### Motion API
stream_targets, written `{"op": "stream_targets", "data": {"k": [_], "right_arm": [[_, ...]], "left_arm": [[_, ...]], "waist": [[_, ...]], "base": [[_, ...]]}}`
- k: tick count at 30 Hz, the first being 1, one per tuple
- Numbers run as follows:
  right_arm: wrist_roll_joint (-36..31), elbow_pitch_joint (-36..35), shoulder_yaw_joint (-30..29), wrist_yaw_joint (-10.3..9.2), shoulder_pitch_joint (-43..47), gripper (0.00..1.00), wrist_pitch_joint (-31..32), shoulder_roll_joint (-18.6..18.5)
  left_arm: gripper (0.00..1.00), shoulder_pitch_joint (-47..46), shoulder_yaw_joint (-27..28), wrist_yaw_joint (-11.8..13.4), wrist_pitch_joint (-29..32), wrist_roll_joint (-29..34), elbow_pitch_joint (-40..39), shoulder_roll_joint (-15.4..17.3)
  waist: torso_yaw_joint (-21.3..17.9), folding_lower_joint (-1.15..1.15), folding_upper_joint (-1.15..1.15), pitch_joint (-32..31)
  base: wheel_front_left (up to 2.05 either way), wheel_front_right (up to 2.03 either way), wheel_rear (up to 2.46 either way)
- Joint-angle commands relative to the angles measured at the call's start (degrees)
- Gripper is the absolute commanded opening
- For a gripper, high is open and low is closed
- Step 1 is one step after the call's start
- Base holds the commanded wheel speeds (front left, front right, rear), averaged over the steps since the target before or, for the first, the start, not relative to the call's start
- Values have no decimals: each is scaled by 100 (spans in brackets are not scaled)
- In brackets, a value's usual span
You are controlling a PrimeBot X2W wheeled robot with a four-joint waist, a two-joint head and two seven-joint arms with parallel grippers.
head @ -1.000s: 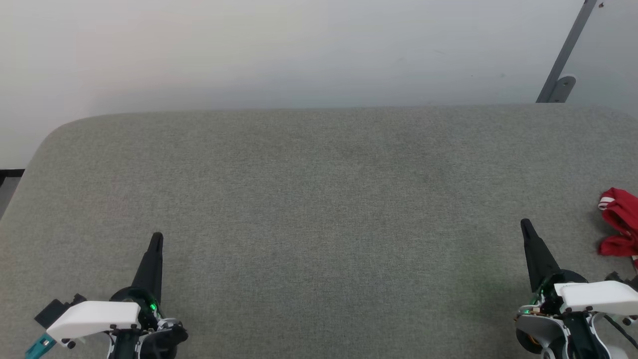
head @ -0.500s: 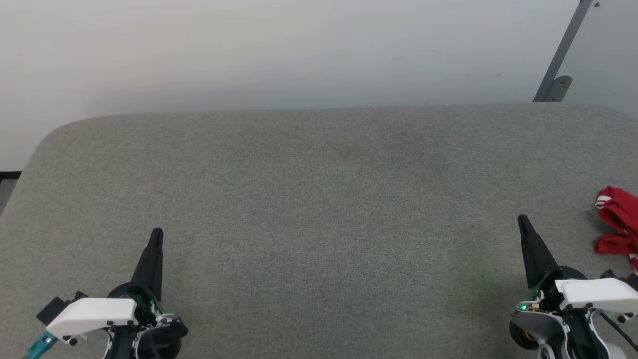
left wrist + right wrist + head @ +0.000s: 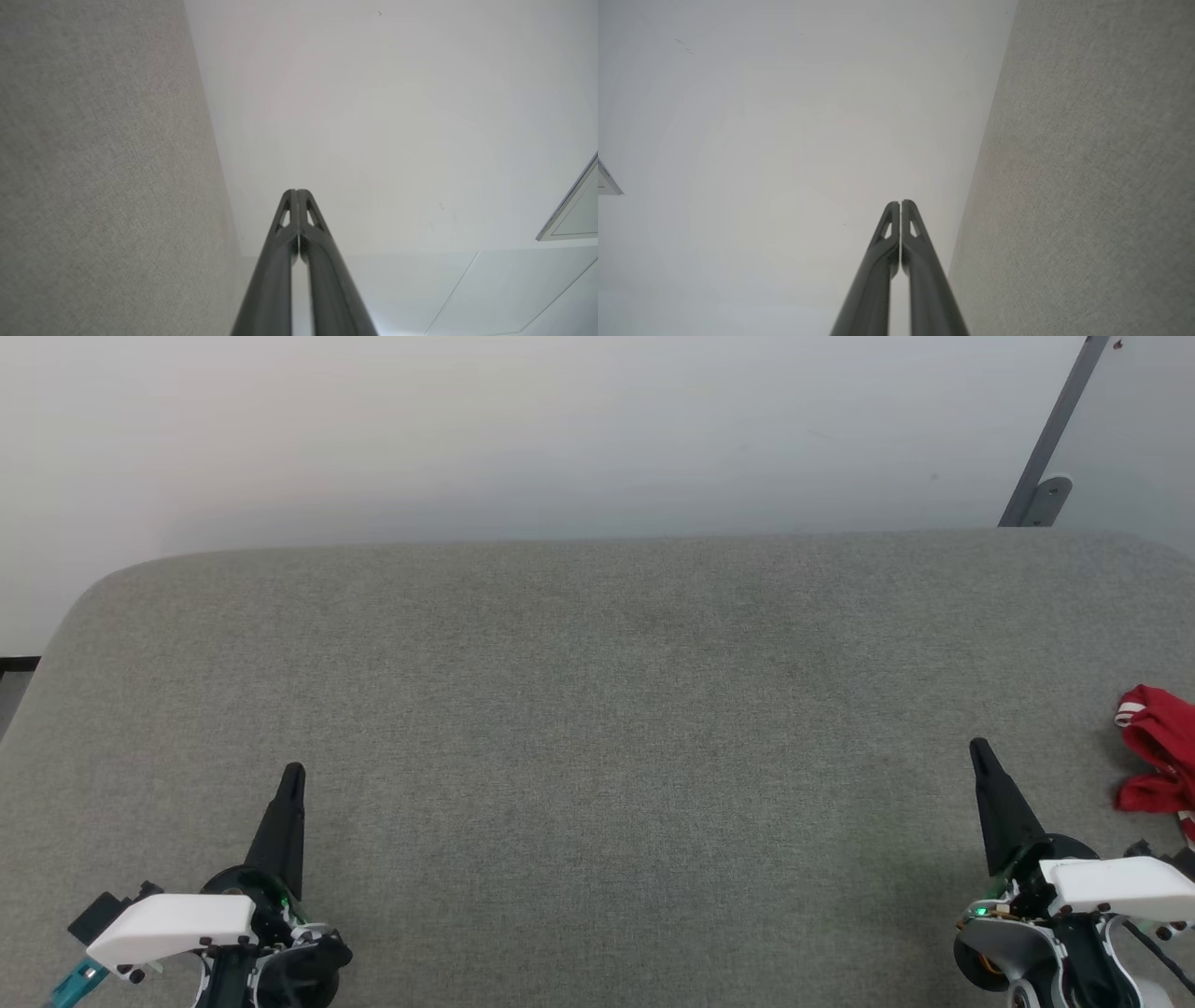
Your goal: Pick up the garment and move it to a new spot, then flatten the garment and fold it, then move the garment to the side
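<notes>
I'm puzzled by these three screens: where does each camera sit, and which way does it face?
Head view: on the head, looking forward and down at the grey table, red garment at far right; left fingers and right fingers show at the bottom corners.
Left wrist view: on the left wrist, looking along the shut left fingers toward the wall.
Right wrist view: likewise, along the shut right fingers.
Shared: both wrist views catch table and wall.
</notes>
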Motion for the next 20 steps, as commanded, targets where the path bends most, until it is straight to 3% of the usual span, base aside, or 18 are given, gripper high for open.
{"op": "stream_targets", "data": {"k": [1, 20], "right_arm": [[21, 17, -3, 2, -19, 0, 12, 10], [22, 17, -3, 2, -19, 0, 11, 10]], "left_arm": [[0, -81, 19, 11, 26, 14, -3, -9], [0, -85, 44, 11, 47, 40, -3, -28]], "waist": [[0, 0, 0, 0], [0, 0, 0, 0]], "base": [[0, 0, 0], [0, 0, 0]]}}
